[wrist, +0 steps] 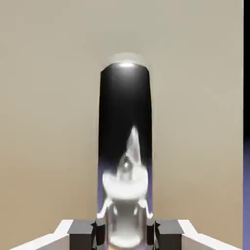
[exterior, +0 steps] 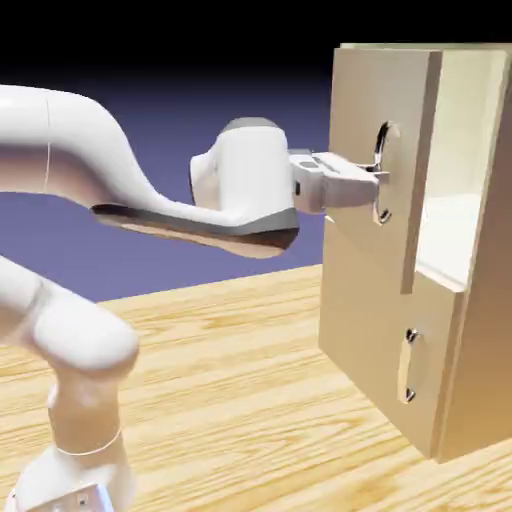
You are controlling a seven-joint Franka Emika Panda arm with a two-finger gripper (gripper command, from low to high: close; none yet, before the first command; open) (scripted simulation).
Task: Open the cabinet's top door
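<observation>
The white arm (exterior: 120,190) reaches level from the exterior view's left across the wooden table (exterior: 240,350) to the cabinet (exterior: 470,300) at the right. Its gripper (exterior: 372,180) is pinched on the top door's handle (exterior: 381,170) — in the hand view the silver bar fills the gap between the grey fingertips (wrist: 83,233). The top door (exterior: 385,150) stands swung ajar, pale interior showing beside it — the smaller lower door (exterior: 395,350) sits flush.
</observation>
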